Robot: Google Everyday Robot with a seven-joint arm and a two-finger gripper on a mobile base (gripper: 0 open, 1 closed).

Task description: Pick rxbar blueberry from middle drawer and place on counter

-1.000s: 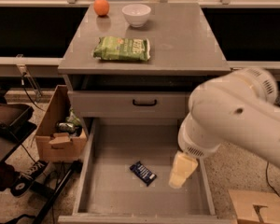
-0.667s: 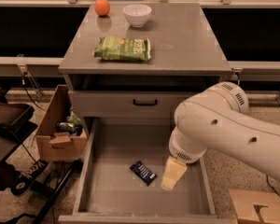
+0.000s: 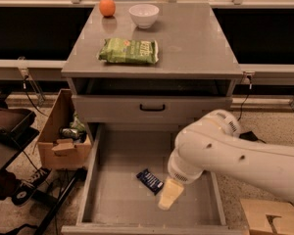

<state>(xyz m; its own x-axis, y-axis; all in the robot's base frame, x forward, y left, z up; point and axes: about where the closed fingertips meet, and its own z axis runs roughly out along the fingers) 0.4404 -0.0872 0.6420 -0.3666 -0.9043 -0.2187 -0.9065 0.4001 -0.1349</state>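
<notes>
The rxbar blueberry (image 3: 149, 181), a small dark blue bar, lies flat on the grey floor of the open middle drawer (image 3: 116, 199), near its centre. My gripper (image 3: 169, 195) hangs from the white arm over the open drawer, still well above the bar and coming down. The counter (image 3: 196, 45) is the grey top of the cabinet above.
On the counter are a green chip bag (image 3: 129, 51), a white bowl (image 3: 144, 15) and an orange (image 3: 107, 7). A shallower drawer front with a black handle (image 3: 152, 107) sits above the open drawer. A cardboard box (image 3: 62, 136) stands at the left, another (image 3: 272, 218) at lower right.
My arm and gripper have moved left across the drawer, closing in on the blue bar. The bar has not moved.
</notes>
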